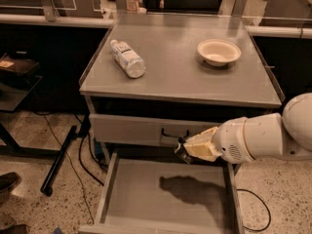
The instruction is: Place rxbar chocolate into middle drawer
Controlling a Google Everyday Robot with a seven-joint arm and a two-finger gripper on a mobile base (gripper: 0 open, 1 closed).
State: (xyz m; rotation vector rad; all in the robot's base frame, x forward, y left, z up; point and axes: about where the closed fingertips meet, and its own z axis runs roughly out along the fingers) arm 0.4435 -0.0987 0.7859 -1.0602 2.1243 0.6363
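Note:
My gripper (184, 151) hangs in front of the cabinet, just above the back right part of the open middle drawer (136, 194). A small dark flat piece, the rxbar chocolate (181, 154), sticks out between the cream fingers (200, 145), which are shut on it. The drawer is pulled out wide. Its grey floor is bare except for the arm's shadow (190, 186). My white arm (263, 138) reaches in from the right.
A clear plastic water bottle (127, 58) lies on the cabinet top (175, 77) at the left, and a pale bowl (219, 51) stands at the right. The closed drawer front with a dark loop handle (173, 133) is just behind the gripper. Cables (83, 150) and a black leg (58, 160) are on the floor at the left.

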